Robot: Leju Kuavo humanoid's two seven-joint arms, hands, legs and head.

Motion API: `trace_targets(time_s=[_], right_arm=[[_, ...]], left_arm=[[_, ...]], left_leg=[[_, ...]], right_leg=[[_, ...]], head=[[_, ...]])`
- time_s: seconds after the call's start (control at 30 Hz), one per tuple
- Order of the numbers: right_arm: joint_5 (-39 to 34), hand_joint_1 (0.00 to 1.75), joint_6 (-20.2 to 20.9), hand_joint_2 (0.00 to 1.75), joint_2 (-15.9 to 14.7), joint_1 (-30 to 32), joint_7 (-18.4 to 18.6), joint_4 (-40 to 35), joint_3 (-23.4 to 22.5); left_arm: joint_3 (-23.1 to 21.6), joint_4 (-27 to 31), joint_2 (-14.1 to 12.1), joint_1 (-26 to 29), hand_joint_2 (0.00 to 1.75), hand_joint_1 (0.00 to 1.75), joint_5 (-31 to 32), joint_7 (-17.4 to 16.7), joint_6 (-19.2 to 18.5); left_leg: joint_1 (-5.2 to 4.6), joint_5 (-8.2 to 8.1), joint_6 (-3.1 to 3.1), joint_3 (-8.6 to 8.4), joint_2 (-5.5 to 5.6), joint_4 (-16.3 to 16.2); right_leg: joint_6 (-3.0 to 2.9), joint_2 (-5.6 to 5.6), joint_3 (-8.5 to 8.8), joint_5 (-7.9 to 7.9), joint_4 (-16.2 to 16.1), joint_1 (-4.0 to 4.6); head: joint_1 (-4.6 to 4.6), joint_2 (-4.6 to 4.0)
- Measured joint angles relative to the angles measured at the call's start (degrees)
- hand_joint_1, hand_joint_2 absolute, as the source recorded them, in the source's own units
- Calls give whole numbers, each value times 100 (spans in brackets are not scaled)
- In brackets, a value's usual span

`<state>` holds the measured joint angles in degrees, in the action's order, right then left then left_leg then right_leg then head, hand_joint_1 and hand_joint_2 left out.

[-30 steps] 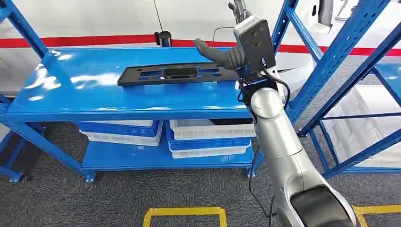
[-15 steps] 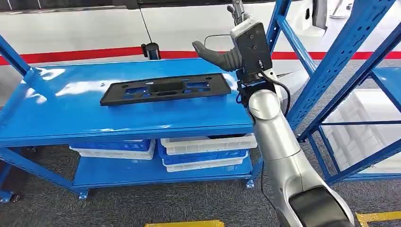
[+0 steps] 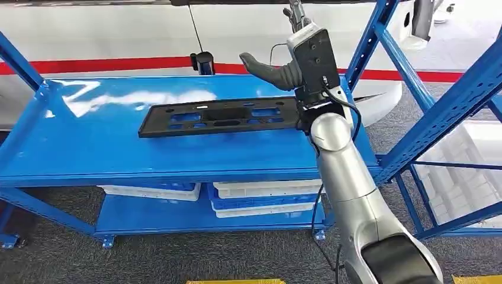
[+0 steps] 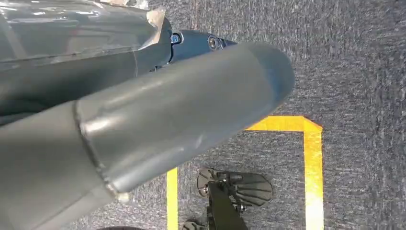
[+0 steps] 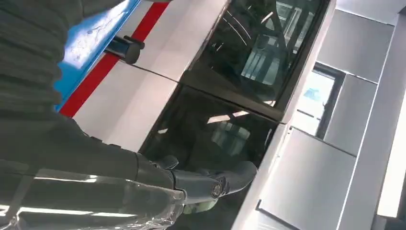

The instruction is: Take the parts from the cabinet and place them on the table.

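Right arm: silver, rising from the lower right of the head view to the right end of the blue table [image 3: 118, 148], forearm upright, wrist camera box on top.
Right hand [image 3: 272, 71]: raised above the table's far right part, grey thumb pointing out to the robot's left; in the right wrist view the thumb and darker fingers [image 5: 225, 182] stretch forward with nothing between them, set against a dark window.
Right hand fingers: extended and apart, holding nothing.
Left hand [image 4: 143, 120]: hangs low over grey carpet and yellow floor tape [image 4: 311, 163]; a thick grey thumb lies across the left wrist view; cannot tell how far the other fingers are spread, nothing seen in them.
Black part [image 3: 219, 117]: long flat plate with cut-outs, lying flat on the table top, its right end just beside the right wrist and partly hidden behind it.
Part relative to fingers: below the raised thumb, apart from it, not touched by any finger.
Lower shelf: white and blue bins [image 3: 263, 198] stacked under the table top.
Surroundings: blue rack uprights [image 3: 438, 112] at the right; red stripe [image 3: 118, 64] along the white wall behind.
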<state>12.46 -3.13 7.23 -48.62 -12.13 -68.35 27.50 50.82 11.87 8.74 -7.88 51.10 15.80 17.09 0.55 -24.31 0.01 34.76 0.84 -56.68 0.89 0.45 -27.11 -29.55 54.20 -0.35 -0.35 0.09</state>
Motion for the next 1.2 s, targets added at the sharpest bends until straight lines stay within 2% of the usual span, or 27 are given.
trace_targets(time_s=[0.03,0.43,0.7,0.83,0.93,1.03,1.1,1.2], right_arm=[[0,0,0,175,0,0,0,0,0],[0,0,55,175,17,-4,0,0,0],[0,0,114,175,28,9,0,-17,0],[196,0,266,175,28,124,-17,-113,63],[708,0,341,175,28,351,-50,-236,396],[1437,0,356,175,48,639,-59,-254,982],[1867,0,234,175,94,811,-59,-172,1455],[2048,0,20,175,181,973,-79,72,2020]], left_arm=[[0,0,0,0,0,0,0,-4,0],[-18,0,-2,71,0,0,116,-245,11],[-175,-7,-2,245,0,0,413,-975,-105],[-253,-28,4,311,0,0,514,-1478,-238],[-269,-31,26,317,0,0,531,-1648,-306],[-273,-31,42,318,0,0,533,-1711,-337],[-273,-31,46,319,0,0,533,-1714,-337],[-273,-31,52,321,0,0,540,-1714,-337]], left_leg=[[0,-9,13,-2,-1,0],[10,-12,26,-46,-2,0],[17,-13,25,-54,-7,13],[18,-13,24,-57,-6,22],[18,-14,24,-62,-8,27],[18,-14,23,-64,-8,32],[18,-14,23,-65,-9,37],[19,-14,23,-68,-2,37]], right_leg=[[20,0,8,-6,-8,-1],[27,-1,30,-2,-11,-2],[24,0,25,-5,-3,1],[23,0,24,-6,-3,2],[23,1,26,-7,-3,3],[24,1,26,-8,-3,5],[39,1,25,-18,-4,4],[39,-4,26,-19,-4,4]], head=[[2,0],[0,0],[-2,0],[-2,0],[0,0],[0,0],[0,0],[0,0]])
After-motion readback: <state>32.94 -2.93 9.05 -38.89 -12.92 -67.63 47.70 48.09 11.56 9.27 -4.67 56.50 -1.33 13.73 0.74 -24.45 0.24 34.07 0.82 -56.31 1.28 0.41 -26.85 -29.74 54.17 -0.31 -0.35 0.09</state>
